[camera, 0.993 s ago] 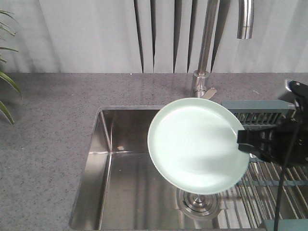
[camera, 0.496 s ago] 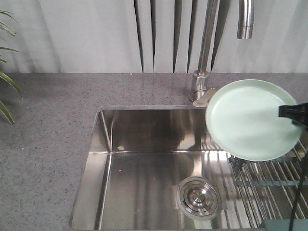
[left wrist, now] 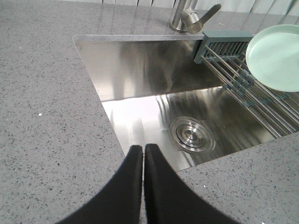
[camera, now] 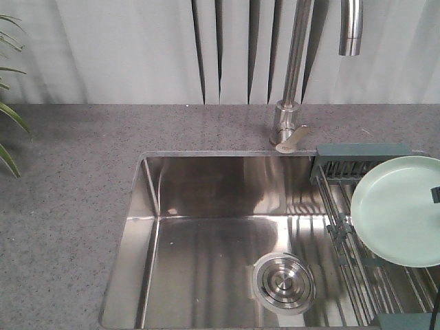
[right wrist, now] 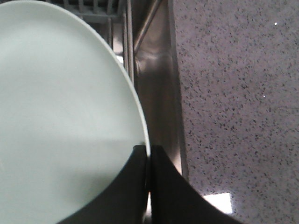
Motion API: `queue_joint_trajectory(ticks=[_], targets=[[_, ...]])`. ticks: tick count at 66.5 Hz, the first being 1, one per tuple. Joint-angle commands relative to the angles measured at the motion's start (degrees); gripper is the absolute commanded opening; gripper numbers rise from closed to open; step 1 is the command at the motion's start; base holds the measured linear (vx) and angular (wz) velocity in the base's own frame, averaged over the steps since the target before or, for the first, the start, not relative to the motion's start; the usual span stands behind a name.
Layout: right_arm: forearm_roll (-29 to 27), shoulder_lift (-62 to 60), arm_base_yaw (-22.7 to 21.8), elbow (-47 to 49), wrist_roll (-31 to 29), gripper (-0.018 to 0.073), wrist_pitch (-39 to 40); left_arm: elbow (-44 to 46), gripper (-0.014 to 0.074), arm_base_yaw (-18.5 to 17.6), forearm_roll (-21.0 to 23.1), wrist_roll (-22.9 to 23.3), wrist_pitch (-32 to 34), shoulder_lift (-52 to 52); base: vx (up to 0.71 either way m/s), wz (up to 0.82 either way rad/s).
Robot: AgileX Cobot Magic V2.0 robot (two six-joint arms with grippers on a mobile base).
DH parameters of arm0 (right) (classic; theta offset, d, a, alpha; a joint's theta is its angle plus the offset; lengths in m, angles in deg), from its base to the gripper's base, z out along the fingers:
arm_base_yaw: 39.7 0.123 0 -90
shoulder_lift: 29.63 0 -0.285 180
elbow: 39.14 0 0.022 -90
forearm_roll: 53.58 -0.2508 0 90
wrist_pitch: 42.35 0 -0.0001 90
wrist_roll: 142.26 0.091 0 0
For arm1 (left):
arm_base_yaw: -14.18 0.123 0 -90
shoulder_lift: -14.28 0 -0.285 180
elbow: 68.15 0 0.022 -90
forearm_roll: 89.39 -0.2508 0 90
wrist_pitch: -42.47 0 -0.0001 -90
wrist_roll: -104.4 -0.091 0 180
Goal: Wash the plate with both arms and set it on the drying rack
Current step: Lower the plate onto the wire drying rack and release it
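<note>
Held by its rim over the right end of the sink, the plate [camera: 399, 210] sits above the drying rack [camera: 357, 227], pale mint and glossy, its far side running off the right edge of the front view. Whether it touches the steel rods below cannot be told from here. In the right wrist view the right gripper [right wrist: 148, 156] has its two black fingers pinching the plate's thin upturned rim, one finger over the plate's face, the other on the outer side, with the basin's steel wall and the speckled grey counter [right wrist: 238, 93] beyond. In the front view only a small black piece of that arm shows at the right edge, against the plate.

The rack's grey-teal slotted caddy [camera: 361, 160] stands just behind the plate, against the sink's back wall, and the parallel rods run forward from it beneath the plate. To the left of the rack the steel basin [camera: 206, 227] is open to view, with the round drain [camera: 284, 282] near its front, left of the rods. The faucet [camera: 292, 89] rises from the counter behind the basin, its lever tilted toward the caddy and its spout hanging at the top right.

Over on the left, the left gripper [left wrist: 143, 158] hangs above the counter's front edge by the basin, fingers pressed together with nothing between them, well apart from the plate. A few green plant leaves [camera: 10, 117] poke in at the far left edge.
</note>
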Motion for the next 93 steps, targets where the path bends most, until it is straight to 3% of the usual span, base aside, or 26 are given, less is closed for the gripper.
queue_joint_trajectory(ticks=[1, 25, 32, 49, 57, 68, 82, 93], targets=[[5.9, -0.1, -0.4, 2.1, 2.8, -0.0002, 1.8, 1.5, -0.0006, 0.0, 1.2, 0.1, 3.4, 0.9, 0.00, 0.00], [7.7, 4.8, -0.4, 2.1, 4.3, 0.0050, -0.9, 1.5, -0.0006, 0.0, 1.2, 0.1, 3.4, 0.9, 0.00, 0.00], [7.8, 4.6, -0.4, 2.1, 4.5, 0.0125, -0.7, 1.5, -0.0006, 0.0, 1.2, 0.1, 3.4, 0.9, 0.00, 0.00], [8.3, 4.4, -0.4, 2.2, 7.0, 0.0443, -0.6, 1.5, -0.0006, 0.0, 1.2, 0.1, 3.4, 0.9, 0.00, 0.00], [8.3, 1.9, -0.4, 3.4, 7.9, 0.0511, -1.0, 1.5, -0.0006, 0.0, 1.2, 0.1, 3.4, 0.9, 0.00, 0.00], [4.4, -5.9, -0.1, 5.3, 6.6, 0.0426, -1.8, 1.5, -0.0006, 0.0, 1.2, 0.1, 3.4, 0.9, 0.00, 0.00], [-8.1, -22.4, 2.9, 1.3, -5.4, -0.0017, -3.9, 1.5, -0.0006, 0.0, 1.3, 0.6, 4.6, 0.9, 0.00, 0.00], [-18.9, -39.7, 3.3, -8.2, -13.5, -0.0009, -4.6, 1.5, -0.0006, 0.0, 3.8, 0.6, 5.8, 1.0, 0.00, 0.00]])
